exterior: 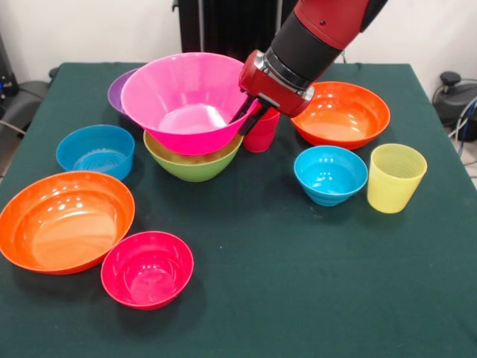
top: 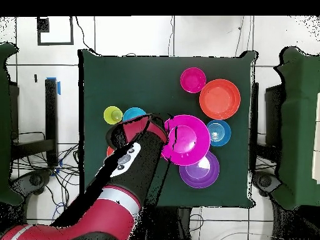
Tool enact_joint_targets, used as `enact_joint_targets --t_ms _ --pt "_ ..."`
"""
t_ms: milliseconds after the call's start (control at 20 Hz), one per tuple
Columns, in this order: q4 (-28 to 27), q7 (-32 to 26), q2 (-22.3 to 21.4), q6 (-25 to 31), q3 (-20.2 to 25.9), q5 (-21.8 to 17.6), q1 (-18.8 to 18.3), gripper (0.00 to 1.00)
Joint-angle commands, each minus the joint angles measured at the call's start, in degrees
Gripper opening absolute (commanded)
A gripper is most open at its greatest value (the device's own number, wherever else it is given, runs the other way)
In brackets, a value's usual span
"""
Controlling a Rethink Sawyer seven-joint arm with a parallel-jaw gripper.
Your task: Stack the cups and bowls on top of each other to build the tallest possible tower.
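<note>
**Colours on the bench**

The bench (exterior: pixel 298 298) is dark green. The big bowl (exterior: pixel 179 101) is bright pink over a lime-green bowl (exterior: pixel 194 165). Two wide bowls (exterior: pixel 63 220) are orange, two small bowls (exterior: pixel 330 174) blue, one bowl (exterior: pixel 117 89) purple, another (exterior: pixel 147 268) red-pink. One cup (exterior: pixel 396 177) is ribbed translucent yellow, the other cup (exterior: pixel 262 133) red. The arm (exterior: pixel 313 37) is red and black.

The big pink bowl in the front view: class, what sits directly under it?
The big pink bowl is held over a green bowl, whose rim and outer wall show. The green bowl's inside is partly covered. A purple bowl peeks out behind.
</note>
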Motion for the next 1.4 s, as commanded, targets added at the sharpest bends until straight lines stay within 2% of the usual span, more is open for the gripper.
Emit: enact_joint_targets --t_ms 50,200,250,500,1400 --pt "-0.88 3.34 0.55 -3.81 4.34 -1.58 -0.83 0.00" --pt "-0.68 2.86 0.41 -3.91 4.39 -1.86 -1.05 0.00" --pt "-0.41 2.49 0.29 -4.04 4.50 -2.11 -1.18 1.00" --pt "-0.17 3.11 0.31 -5.52 4.03 -2.41 -1.27 1.00" --pt "-0.55 2.67 -0.18 -4.62 4.45 -1.86 -1.53 1.00"
